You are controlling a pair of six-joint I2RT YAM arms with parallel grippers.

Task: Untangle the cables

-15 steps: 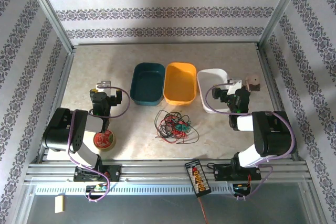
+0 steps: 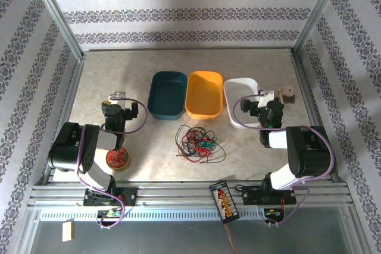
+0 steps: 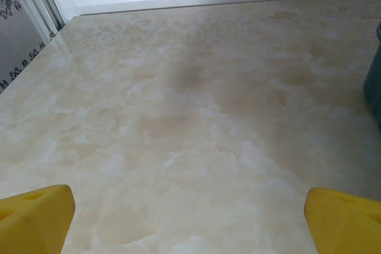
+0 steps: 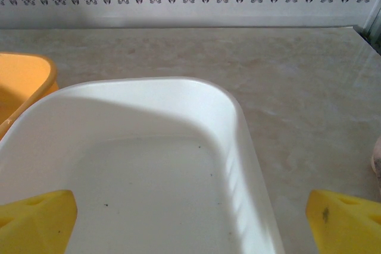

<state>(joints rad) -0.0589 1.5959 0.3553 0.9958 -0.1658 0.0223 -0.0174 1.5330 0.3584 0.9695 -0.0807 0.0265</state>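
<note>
Top external is showing the cables (image 2: pixel 197 143) looking limp and light. My left gripper (image 2: pixel 124 104) and right gripper (image 2: pixel 262 100) are gaping, empty, so I'm favouring pinching 1 loose outer loop.

The top camera looks down from above and behind my bases on the whole table (image 2: pixel 107 75), while my left wrist camera skims low past the teal bin (image 3: pixel 375 87) and my right wrist camera sits close over the white bin (image 4: pixel 178 81), both bins seen from overhead too.
</note>
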